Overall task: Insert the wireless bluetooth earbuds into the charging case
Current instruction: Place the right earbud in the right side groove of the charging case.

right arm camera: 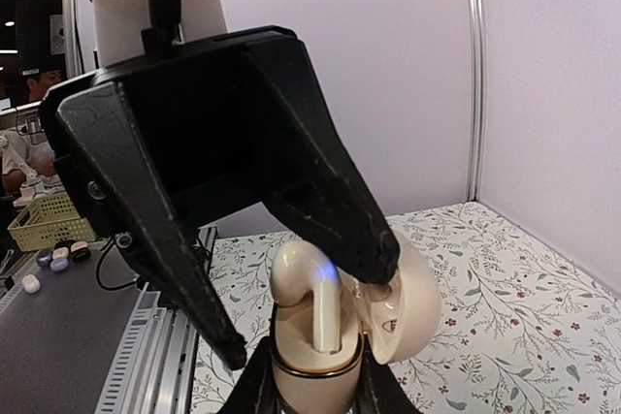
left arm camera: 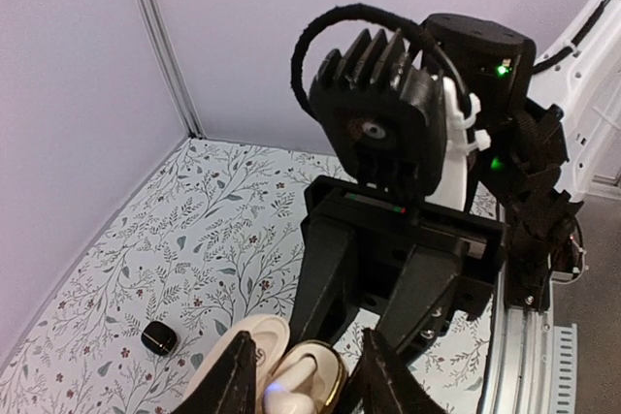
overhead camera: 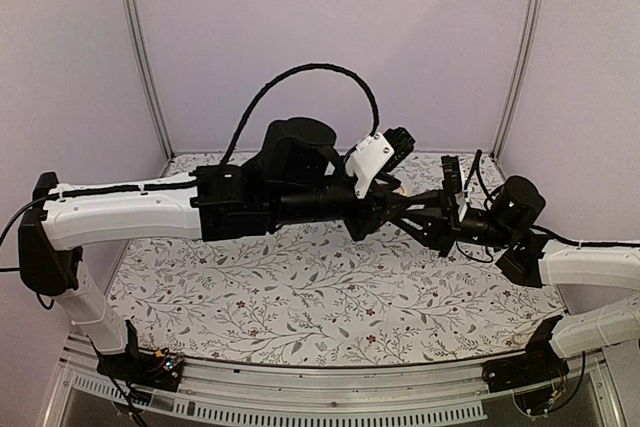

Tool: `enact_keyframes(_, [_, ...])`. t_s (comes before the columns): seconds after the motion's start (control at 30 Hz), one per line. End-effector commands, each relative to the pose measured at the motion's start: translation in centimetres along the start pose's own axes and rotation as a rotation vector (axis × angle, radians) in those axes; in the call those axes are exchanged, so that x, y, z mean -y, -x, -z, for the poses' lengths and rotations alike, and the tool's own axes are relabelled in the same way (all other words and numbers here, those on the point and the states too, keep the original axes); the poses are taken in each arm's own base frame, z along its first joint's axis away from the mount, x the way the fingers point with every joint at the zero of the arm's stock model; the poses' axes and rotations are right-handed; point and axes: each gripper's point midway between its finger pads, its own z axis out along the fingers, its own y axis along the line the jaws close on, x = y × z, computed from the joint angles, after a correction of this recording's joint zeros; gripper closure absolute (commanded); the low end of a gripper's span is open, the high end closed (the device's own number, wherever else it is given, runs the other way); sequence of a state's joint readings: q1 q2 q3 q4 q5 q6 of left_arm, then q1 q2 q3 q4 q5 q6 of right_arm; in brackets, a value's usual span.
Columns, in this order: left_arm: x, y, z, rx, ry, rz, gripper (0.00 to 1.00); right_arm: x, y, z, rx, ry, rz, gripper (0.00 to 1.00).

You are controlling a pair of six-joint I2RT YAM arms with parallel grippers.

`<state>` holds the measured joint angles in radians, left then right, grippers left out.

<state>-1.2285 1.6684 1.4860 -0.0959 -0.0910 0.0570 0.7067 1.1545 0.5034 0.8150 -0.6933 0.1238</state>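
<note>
The charging case [right arm camera: 312, 380] is cream with a gold rim, not black. Its lid [right arm camera: 412, 312] hangs open to the right. My right gripper [right arm camera: 315, 397] is shut on its base from the right and holds it above the table. One cream earbud [right arm camera: 309, 290] stands stem-down in the case, with a blue light on it. My left gripper [right arm camera: 306, 309] is open and straddles the case from the left. One of its fingertips [right arm camera: 380, 261] sits by the lid and the other is off to the left. In the left wrist view the same case [left arm camera: 335, 385] sits between the left fingers. No other earbud shows.
A small black rounded piece [left arm camera: 160, 337] lies on the floral tablecloth [left arm camera: 213, 239] near the back wall. In the top view both arms meet over the back middle of the table [overhead camera: 300, 297]. Pale lavender walls with metal posts [overhead camera: 140, 47] enclose the back and sides.
</note>
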Motion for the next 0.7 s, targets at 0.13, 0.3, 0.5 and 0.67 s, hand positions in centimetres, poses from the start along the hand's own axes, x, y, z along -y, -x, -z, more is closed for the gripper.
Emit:
enact_keyframes(0.13, [0.2, 3.7, 1.6, 0.099, -0.010, 0.002, 0.62, -0.6, -0.2, -0.1, 0.009, 0.036, -0.008, 1.00])
enact_keyframes(0.3, [0.0, 4.2, 2.7, 0.119, -0.008, 0.003, 0.65, -0.5, -0.2, -0.1, 0.010, 0.030, -0.009, 1.00])
enact_keyframes(0.5, [0.6, 2.9, 4.5, 0.061, -0.072, -0.076, 0.65, -0.6, -0.1, 0.0, 0.013, 0.028, -0.006, 1.00])
enact_keyframes(0.67, [0.5, 1.5, 6.0, 0.031, -0.139, -0.115, 0.61, -0.7, 0.0, 0.1, 0.009, 0.032, -0.001, 1.00])
